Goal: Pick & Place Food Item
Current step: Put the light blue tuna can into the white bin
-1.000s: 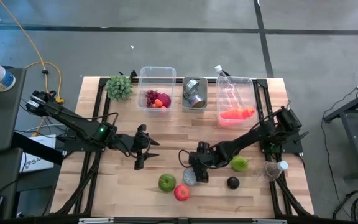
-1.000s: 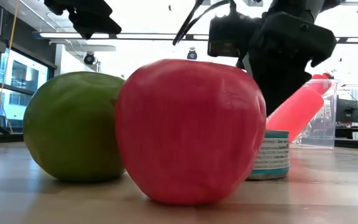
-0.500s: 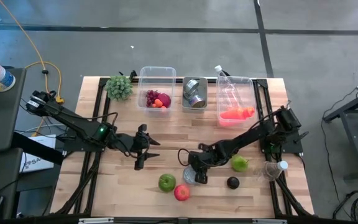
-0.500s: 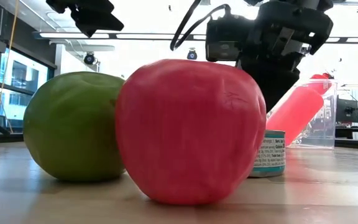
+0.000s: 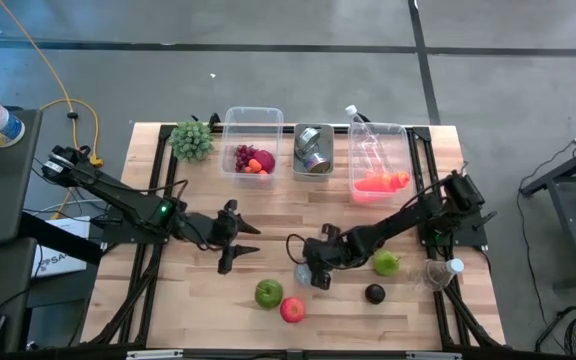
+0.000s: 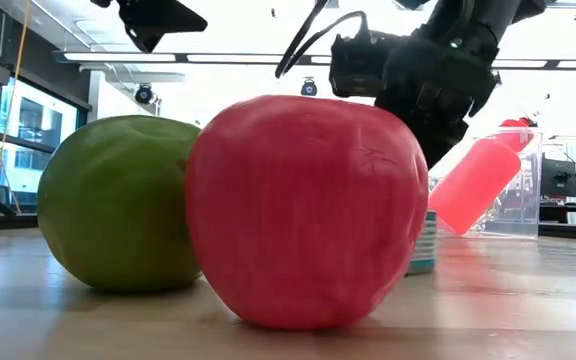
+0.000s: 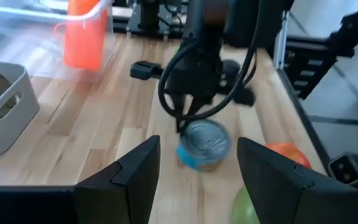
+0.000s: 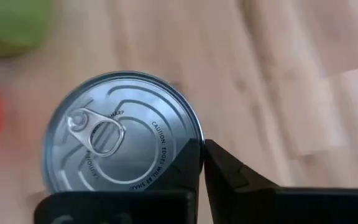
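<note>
1 round, ribbed metal can [image 8: 122, 138]

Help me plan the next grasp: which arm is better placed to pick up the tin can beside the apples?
Right. The right gripper sits at the can, with its fingers shut on the rim, so it already has hold of it. The left gripper hangs open, farther away.

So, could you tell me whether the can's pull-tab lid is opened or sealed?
Sealed: the can shows its tab lying flat on an unbroken lid.
</note>
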Available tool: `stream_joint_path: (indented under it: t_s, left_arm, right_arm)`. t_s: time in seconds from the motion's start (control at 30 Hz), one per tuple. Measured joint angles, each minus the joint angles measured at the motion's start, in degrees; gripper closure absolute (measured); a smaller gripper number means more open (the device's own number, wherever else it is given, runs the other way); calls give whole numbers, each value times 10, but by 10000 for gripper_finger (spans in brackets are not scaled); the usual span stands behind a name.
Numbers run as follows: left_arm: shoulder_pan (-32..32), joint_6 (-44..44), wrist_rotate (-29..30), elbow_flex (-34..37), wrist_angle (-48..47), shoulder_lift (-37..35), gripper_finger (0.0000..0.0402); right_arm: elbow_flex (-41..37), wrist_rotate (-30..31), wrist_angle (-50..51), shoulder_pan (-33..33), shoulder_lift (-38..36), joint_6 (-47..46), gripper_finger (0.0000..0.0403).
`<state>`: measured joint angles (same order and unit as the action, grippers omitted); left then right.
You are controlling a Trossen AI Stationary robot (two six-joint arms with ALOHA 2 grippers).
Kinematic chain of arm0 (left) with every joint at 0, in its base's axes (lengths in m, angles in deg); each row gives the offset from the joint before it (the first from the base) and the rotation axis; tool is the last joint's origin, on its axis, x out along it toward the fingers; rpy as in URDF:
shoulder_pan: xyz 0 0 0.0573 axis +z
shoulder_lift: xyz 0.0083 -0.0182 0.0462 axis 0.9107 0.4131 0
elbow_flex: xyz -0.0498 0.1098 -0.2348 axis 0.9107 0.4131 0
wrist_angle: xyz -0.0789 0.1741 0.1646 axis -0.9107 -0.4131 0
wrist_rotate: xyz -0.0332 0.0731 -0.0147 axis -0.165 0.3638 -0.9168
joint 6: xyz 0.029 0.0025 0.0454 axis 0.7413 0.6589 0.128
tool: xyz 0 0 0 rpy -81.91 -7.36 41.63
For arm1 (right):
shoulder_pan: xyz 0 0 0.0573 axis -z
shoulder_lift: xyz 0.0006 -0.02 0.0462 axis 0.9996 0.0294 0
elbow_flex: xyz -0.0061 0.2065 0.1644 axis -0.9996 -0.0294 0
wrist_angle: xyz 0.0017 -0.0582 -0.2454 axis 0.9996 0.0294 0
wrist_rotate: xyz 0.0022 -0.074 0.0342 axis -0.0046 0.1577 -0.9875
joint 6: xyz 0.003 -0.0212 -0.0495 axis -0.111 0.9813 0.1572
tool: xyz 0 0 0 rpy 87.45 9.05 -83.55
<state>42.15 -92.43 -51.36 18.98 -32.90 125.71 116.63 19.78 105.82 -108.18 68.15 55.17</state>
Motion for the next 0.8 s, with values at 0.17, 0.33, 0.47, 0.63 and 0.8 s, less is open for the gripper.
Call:
stream_joint_path:
  t_s: [0.17, 0.33, 0.47, 0.63, 0.8]
  left_arm:
    - [0, 7, -46, 0, 38, 0, 197]
    - [-1, 9, -65, 0, 53, 0, 197]
    - [-1, 9, -66, 0, 53, 0, 197]
    - [-1, 9, -66, 0, 61, 0, 197]
    - [-1, 9, -67, 0, 71, 0, 197]
  right_arm:
    - [-1, 124, 41, -15, 2, -3, 400]
    - [-3, 211, 65, -16, 3, -12, 401]
    - [-3, 238, 62, -16, 3, -14, 401]
    - [-2, 216, 59, -16, 3, -2, 400]
    - [-2, 164, 47, -16, 3, 27, 400]
